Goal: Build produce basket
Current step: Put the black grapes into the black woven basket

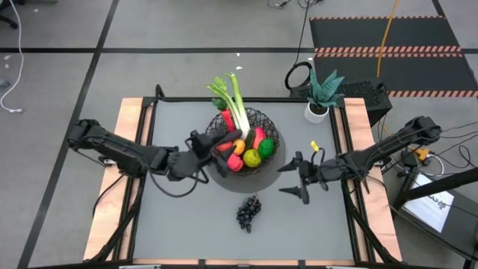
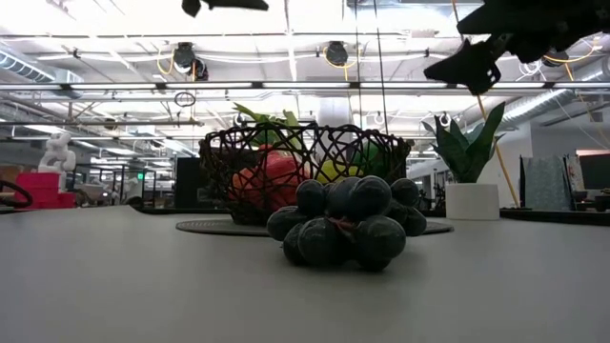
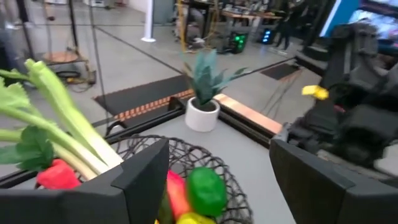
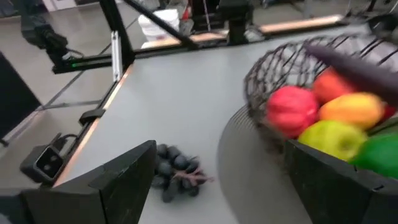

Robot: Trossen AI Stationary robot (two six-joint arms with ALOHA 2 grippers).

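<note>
Fingers spread wide on the right gripper, partly open on the left, neither grasping anything. Right gripper (image 1: 293,178) hangs above the grey tabletop (image 1: 179,224), between the basket and the table's right edge; left gripper (image 1: 211,145) sits at the left rim of the round black wire basket (image 1: 263,119), over its contents. Dark purple bunch of toy grapes (image 1: 249,211) lies alone on the table in front of the basket, well apart from either gripper. Likely risks: lumpy cluster could slip or roll from a two-finger pinch; a low approach could shove it along the table; left arm parked at the rim could be struck on delivery. Basket holds a green-and-white leek (image 1: 235,101) leaning out the back, red fruit (image 1: 234,162), orange fruit (image 1: 238,146), yellow-green fruit (image 1: 252,158), green fruit (image 1: 266,146).
</note>
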